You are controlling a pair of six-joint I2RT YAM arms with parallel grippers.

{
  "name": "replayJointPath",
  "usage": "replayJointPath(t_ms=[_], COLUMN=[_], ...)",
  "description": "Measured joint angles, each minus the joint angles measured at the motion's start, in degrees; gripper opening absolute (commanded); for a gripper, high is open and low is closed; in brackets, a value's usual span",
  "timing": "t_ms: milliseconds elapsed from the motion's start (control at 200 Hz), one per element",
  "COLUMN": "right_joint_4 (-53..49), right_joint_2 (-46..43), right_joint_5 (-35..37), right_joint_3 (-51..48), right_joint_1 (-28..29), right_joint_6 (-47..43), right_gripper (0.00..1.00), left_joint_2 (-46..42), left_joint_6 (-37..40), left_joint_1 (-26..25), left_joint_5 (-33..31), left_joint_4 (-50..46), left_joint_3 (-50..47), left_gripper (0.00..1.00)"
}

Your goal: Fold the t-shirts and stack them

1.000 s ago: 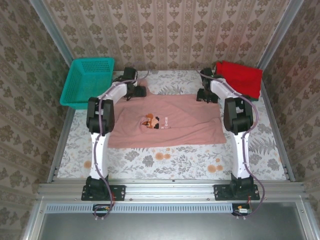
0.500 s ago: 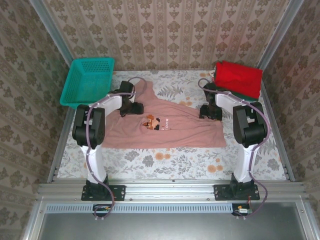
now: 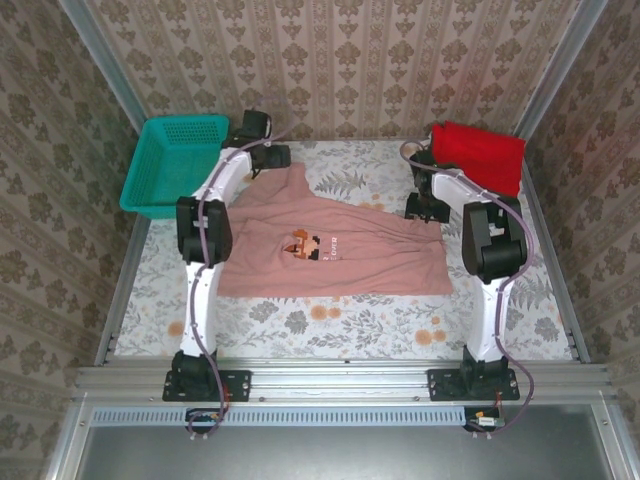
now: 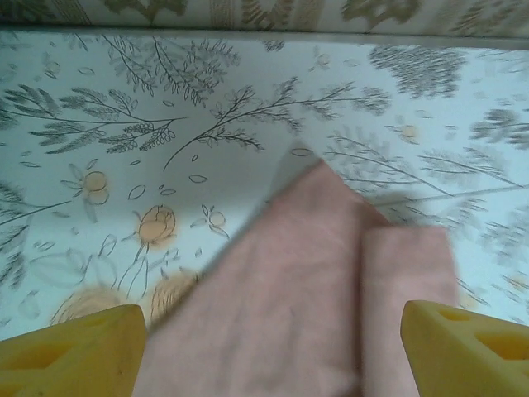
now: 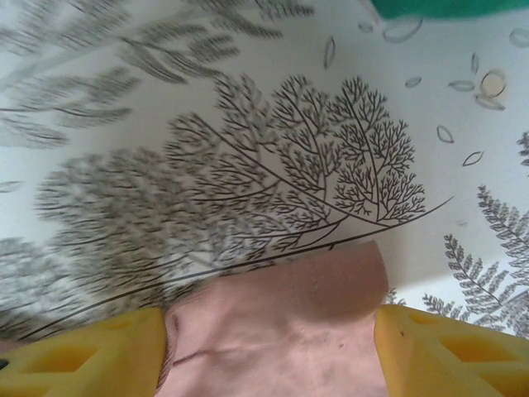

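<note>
A dusty-pink t-shirt (image 3: pixel 340 255) with a small pixel print lies spread on the table, and one part of it runs out as a point toward the far left. My left gripper (image 3: pixel 270 157) is over that point, next to the basket. In the left wrist view it (image 4: pixel 273 347) is open, with pink cloth (image 4: pixel 314 281) lying between the yellow fingers. My right gripper (image 3: pixel 425 207) is at the shirt's far right corner. It (image 5: pixel 273 347) is open too, with a rounded bit of pink cloth (image 5: pixel 289 331) between its fingers. A folded red t-shirt (image 3: pixel 480 155) rests at the far right on a dark green one (image 5: pixel 438 7).
A teal mesh basket (image 3: pixel 150 190) stands at the far left corner, close to my left arm. Metal rails and patterned walls close in the table on three sides. Bare floral tablecloth (image 3: pixel 340 320) shows in front of the pink shirt.
My left gripper has lifted and moved slightly farther away by the basket. The shirt's far left part now reaches out as a point. My right gripper has shifted slightly nearer.
</note>
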Motion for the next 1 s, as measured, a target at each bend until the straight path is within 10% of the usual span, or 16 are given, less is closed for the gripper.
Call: replayJointPath(t_ms=[195, 450, 770, 1000], right_joint_4=[-0.9, -0.8, -0.3, -0.2], right_joint_2=[0.5, 1.1, 2.4, 2.1], right_joint_5=[1.5, -0.3, -5.2, -5.9], right_joint_3=[1.6, 2.1, 4.2, 4.2], right_joint_1=[-0.8, -2.4, -3.5, -3.5], right_joint_6=[0.0, 0.0, -0.4, -0.7], right_gripper=[0.69, 0.65, 0.24, 0.13], left_joint_2=[8.6, 10.7, 12.0, 11.6], left_joint_6=[-0.8, -2.8, -3.0, -2.6], left_joint_1=[0.7, 0.7, 1.4, 2.2], left_joint_5=[-0.4, 5.3, 13.8, 17.7], left_joint_4=[-3.0, -4.3, -4.7, -4.6], left_joint_3=[9.4, 12.9, 13.5, 12.9], left_gripper=[0.76, 0.46, 0.02, 0.0])
